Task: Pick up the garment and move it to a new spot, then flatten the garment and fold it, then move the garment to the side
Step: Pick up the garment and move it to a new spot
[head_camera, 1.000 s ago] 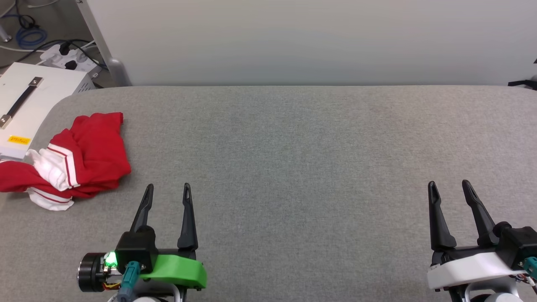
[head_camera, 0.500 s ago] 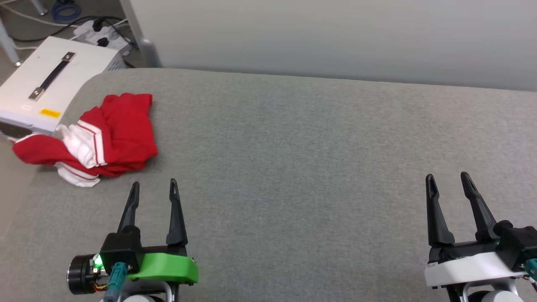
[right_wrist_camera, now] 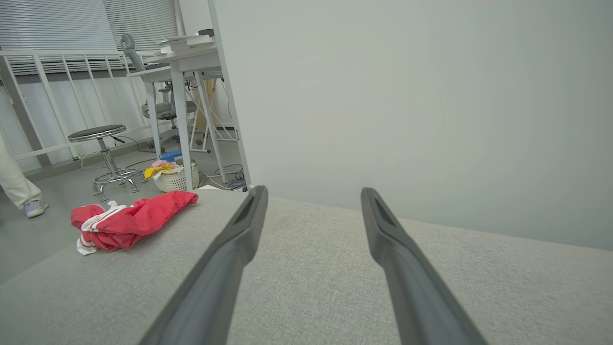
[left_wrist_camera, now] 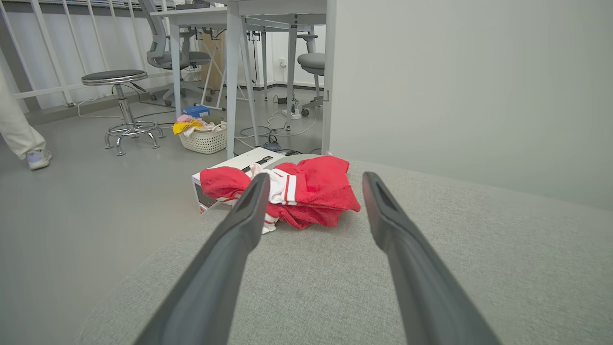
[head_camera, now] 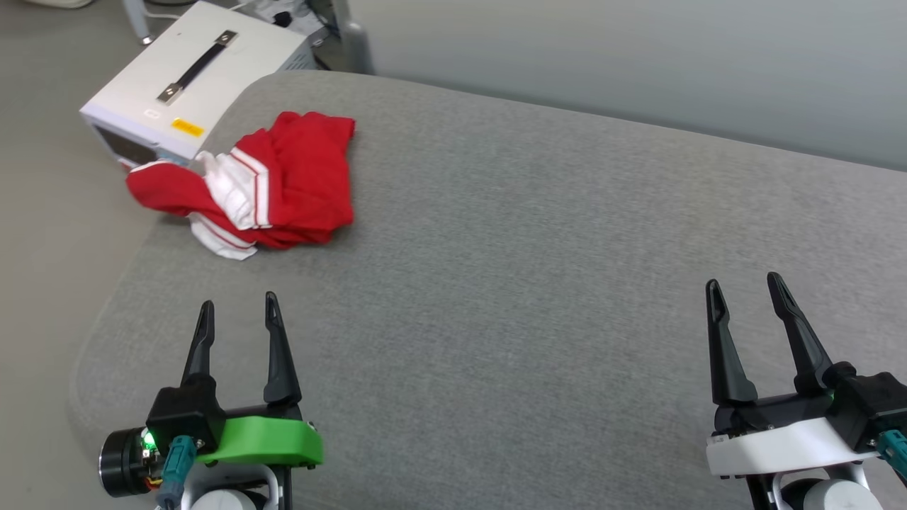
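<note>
So, the garment (head_camera: 283,184) is sitting in a crumpled heap at the far left corner of the grey padded table (head_camera: 531,248). It's mostly red, with a white sleeve and its red stripes bunched up on the left side of the pile. One red end hangs off the table's left edge, right by a white box (head_camera: 191,78) with a black handle and a yellow sticker that stands on the floor against that corner.

The left gripper (head_camera: 238,301) hovers over the near left part of the table, fingers spread apart with nothing between them, pointing roughly at the shirt but well short of it. In the left wrist view the heap shows in the gap between the two fingers, further along the table. The right gripper (head_camera: 742,281) is way over at the near right, also spread wide and empty, well apart from the shirt.

Out on the floor beyond there's a round stool (left_wrist_camera: 115,79), a pale basket (left_wrist_camera: 206,139) with some cloth in it, and a person's leg and shoe (left_wrist_camera: 28,153).
</note>
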